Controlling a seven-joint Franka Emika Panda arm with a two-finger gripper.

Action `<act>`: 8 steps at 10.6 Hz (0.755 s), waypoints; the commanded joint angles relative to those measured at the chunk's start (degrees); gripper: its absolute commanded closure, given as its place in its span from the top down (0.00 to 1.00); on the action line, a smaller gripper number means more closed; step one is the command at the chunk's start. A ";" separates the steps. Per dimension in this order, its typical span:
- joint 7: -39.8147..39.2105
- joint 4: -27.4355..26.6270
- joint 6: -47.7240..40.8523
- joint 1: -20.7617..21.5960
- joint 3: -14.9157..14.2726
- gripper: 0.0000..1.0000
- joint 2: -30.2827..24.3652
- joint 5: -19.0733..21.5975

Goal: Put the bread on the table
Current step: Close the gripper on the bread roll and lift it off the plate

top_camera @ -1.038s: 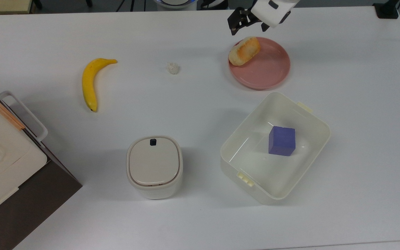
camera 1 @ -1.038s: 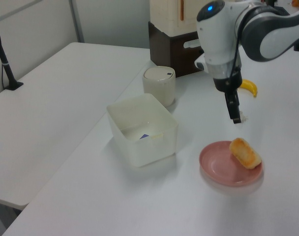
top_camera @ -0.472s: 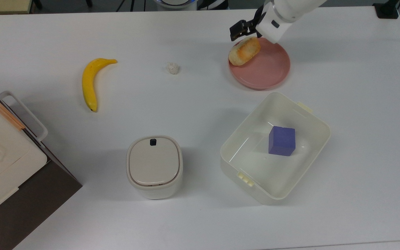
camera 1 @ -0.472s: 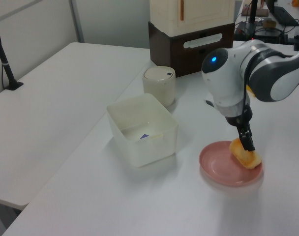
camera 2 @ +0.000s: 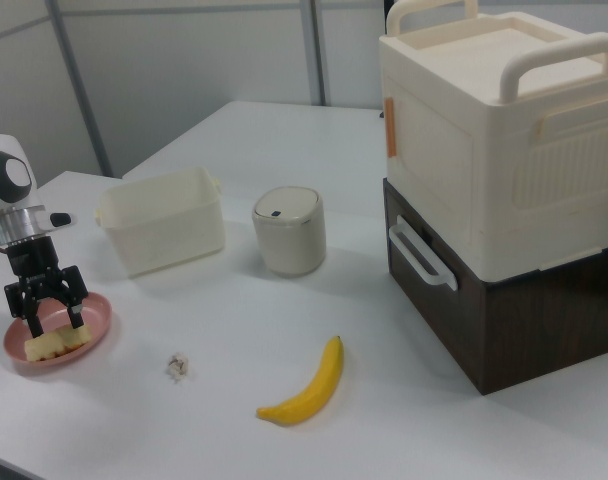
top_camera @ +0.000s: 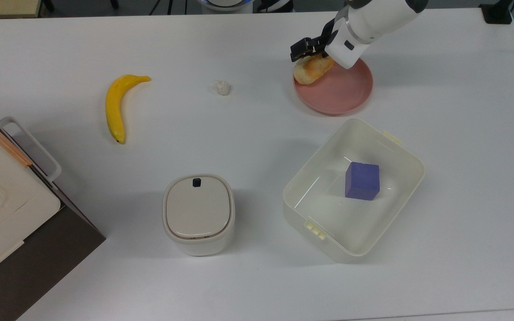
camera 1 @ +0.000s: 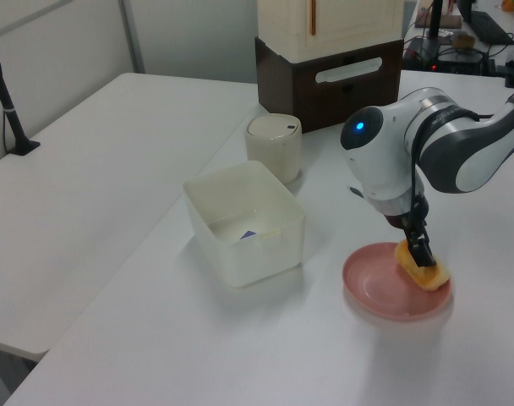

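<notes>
bread golden-orange, cream | plate pink | banana yellow | cube purple

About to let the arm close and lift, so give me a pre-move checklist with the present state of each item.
1. Gripper down at the bread: ok, its fingers straddle the bun in the right view.
2. Fingers shut on the bread: not ok, they are open on either side.
3. Bread lying on the pink plate: ok, at the rim on the top view's left.
4. Bare table beside the plate for the drop: ok, on the top view's left.
5. White lump and banana out of the way: ok, both lie well off.
6. Fingers touching the plate: no.
</notes>
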 commanded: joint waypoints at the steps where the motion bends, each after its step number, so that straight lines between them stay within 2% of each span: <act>1: 0.92 -0.72 1.36 0.21 0.03 0.49 0.48 -2.05; 4: 0.92 -0.46 1.28 0.13 -0.06 0.09 0.49 -2.05; 5: 1.10 -0.28 1.36 0.04 0.03 0.00 0.48 -2.05; 8: 1.45 0.07 2.50 -0.49 0.03 0.00 0.14 -1.88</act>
